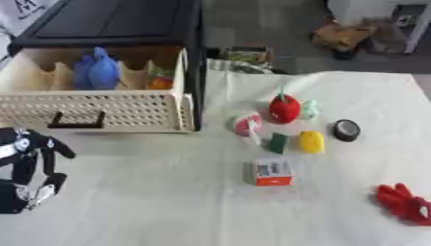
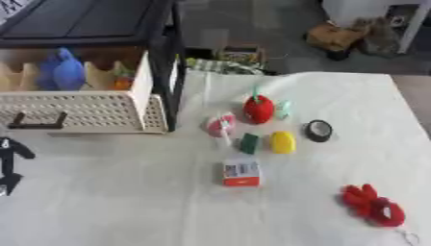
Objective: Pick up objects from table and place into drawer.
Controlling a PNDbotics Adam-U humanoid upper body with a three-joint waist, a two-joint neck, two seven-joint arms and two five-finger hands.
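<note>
Left hand [image 1: 25, 168] black, silver joints, slim black fingers [image 1: 57, 148]

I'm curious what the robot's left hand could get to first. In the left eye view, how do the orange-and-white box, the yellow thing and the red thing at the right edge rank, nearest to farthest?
From the left hand, at the lower left:
1. Orange-and-white box, mid-table.
2. Yellow thing, further right.
3. Red thing, at the right edge.
</note>
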